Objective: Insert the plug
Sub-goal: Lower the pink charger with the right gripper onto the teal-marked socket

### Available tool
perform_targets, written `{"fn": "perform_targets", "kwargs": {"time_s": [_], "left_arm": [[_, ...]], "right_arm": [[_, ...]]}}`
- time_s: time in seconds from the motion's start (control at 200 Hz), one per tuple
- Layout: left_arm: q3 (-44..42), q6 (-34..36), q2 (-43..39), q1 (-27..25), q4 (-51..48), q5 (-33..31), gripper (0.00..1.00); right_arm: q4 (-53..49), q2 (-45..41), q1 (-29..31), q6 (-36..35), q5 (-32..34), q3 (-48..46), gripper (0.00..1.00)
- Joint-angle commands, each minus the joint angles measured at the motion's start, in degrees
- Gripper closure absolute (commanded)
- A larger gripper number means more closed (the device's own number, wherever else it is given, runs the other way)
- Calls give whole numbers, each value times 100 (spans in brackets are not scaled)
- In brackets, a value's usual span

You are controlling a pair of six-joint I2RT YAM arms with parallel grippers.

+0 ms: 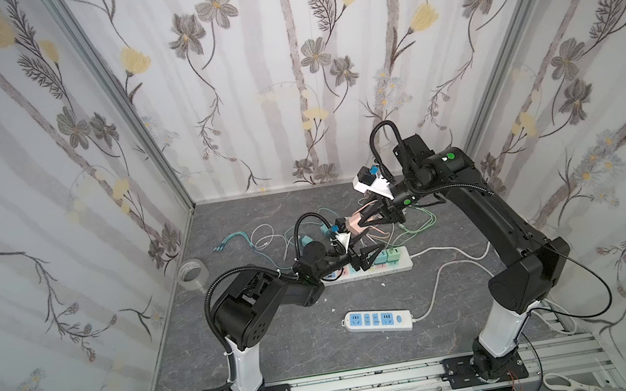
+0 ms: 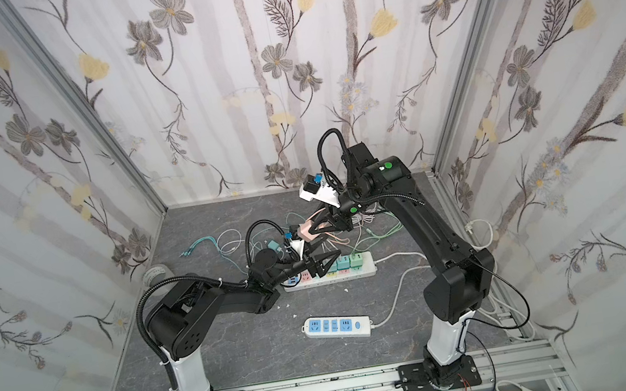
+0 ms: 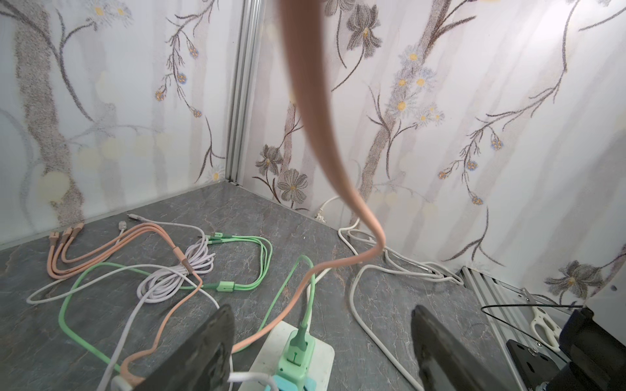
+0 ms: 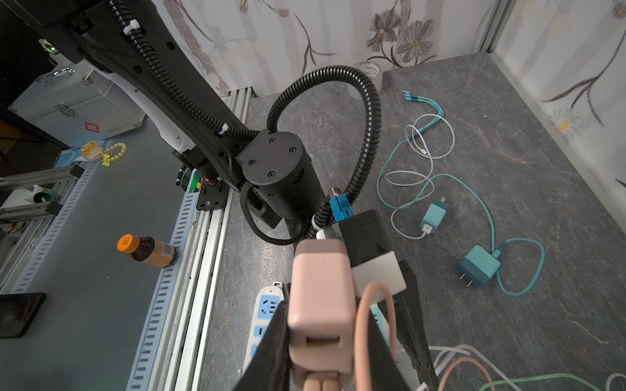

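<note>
1. Right gripper (image 4: 321, 342): clamped on the pink plug (image 4: 320, 287); one black finger presses each side of its body; reached in from the right toward the middle, in both top views (image 1: 365, 220).
2. Pink plug, in both top views (image 2: 305, 231): held off the table (image 1: 282, 335), above the cable tangle, on the far side of the white power strip (image 1: 397, 266); apart from that strip; USB port faces the right wrist camera; prongs hidden.
3. Pink cable (image 3: 325, 135): hangs down from the plug, loops beside the right gripper, trails onto the table past the white strip's right end.
4. Left gripper (image 1: 370, 255): jaws spread wide apart; sits over the middle of the white power strip, just near of the pink plug; whether it touches the strip cannot be told.
5. White power strip: lies left to right at mid-table; coloured adapters stand plugged in along it, the green adapter (image 3: 296, 352) at its right end, below the left gripper's open jaws.
6. Blue-socket power strip (image 1: 378, 320): nearer, apart from the white one; white lead runs off to the right.
7. Teal charger (image 4: 479, 265): lies loose on the table left of the grippers, prongs showing, its teal cable curled around it.
8. Green cable (image 3: 261, 257) and pale cable coil (image 3: 176, 274): tangled on the far table.
9. Tape roll (image 1: 191, 274): against the left wall.
</note>
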Motion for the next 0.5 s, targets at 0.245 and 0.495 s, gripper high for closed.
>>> {"fn": "perform_targets", "kwargs": {"time_s": [0.245, 0.495], "left_arm": [[349, -635, -276, 100, 505, 633, 16], [820, -1018, -85, 109, 505, 661, 34]], "right_arm": [[1993, -984, -360, 1269, -576, -1252, 100], [3724, -1658, -408, 2216, -826, -2536, 100]]}}
